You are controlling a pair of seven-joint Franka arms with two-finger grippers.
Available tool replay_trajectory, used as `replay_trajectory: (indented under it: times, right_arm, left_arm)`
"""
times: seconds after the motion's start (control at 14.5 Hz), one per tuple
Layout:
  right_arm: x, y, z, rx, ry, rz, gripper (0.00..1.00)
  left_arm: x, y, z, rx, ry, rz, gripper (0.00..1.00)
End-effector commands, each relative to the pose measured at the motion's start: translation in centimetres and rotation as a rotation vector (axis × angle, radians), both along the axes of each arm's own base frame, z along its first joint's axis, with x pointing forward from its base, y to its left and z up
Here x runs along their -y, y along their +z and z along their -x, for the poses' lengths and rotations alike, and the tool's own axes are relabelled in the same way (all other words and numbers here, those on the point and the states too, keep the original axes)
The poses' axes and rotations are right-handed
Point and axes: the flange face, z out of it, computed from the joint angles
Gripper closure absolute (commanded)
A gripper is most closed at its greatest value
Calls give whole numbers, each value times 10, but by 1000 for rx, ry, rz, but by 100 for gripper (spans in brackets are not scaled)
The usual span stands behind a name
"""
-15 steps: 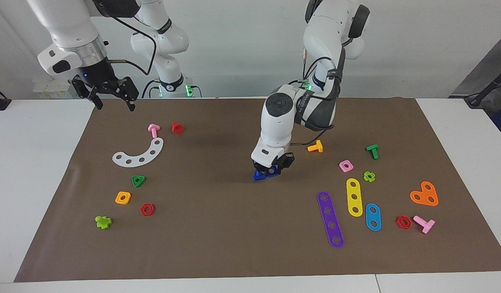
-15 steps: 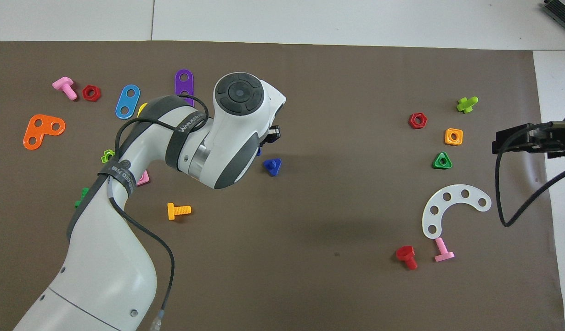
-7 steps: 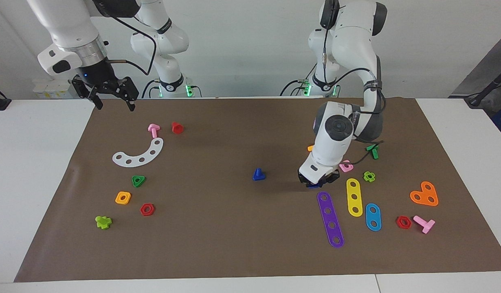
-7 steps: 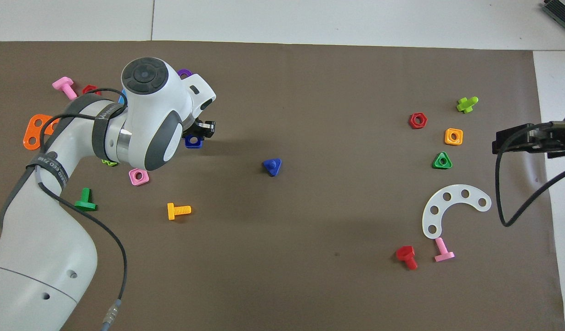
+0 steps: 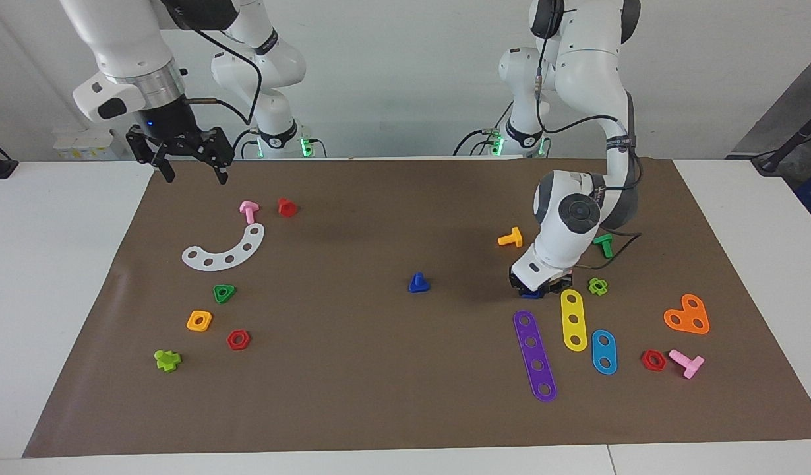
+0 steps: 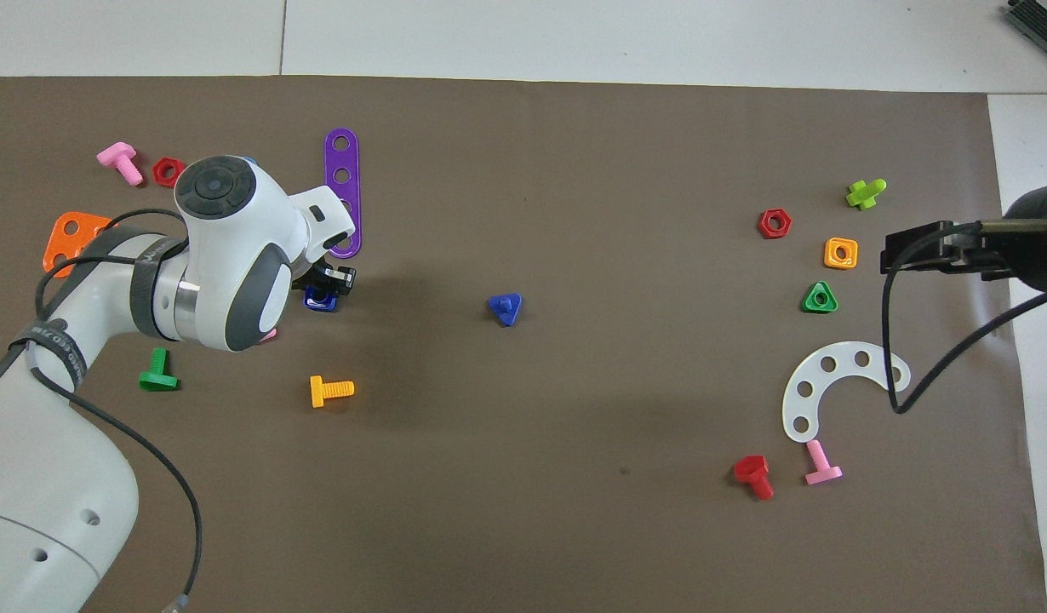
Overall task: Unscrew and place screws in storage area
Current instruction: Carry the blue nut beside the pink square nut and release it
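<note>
The screw [image 5: 419,283] lies mid-mat [image 5: 379,409], well apart from the curved strip [image 5: 224,249] (toward the right arm's end)

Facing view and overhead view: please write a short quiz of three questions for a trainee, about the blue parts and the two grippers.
1. True or false: the small dark-blue plastic bolt with a triangular head stands in the storage area, beside the white curved five-hole strip.
2. The left gripper is down at: A) the flat blue square nut; B) an orange T-shaped bolt; C) a red hexagon nut.
3. Complete: the right gripper waits over the brown mat with fingers ____.

Key: 1 false; 2 A; 3 open.
</note>
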Motion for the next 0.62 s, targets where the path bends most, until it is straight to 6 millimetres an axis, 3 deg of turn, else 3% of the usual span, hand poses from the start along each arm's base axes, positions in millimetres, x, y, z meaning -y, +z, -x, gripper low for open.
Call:
replay_trajectory:
  times: [0.0, 0.14, 0.28, 0.55]
  right_arm:
    - [-43, -19, -2, 4, -13, -49, 0]
    - [-82, -39, -4, 10, 1, -68, 0]
    - [-133, -68, -16, 27, -8, -89, 0]
    - [-223, -130, -30, 63, -11, -104, 0]
  left_arm:
    - [-1, 7, 10, 14, -8, 28, 2]
    - [-1, 33, 10, 42, 3, 42, 0]
    - [-9, 78, 8, 47, 40, 66, 0]
    - [-76, 175, -4, 39, 134, 64, 0]
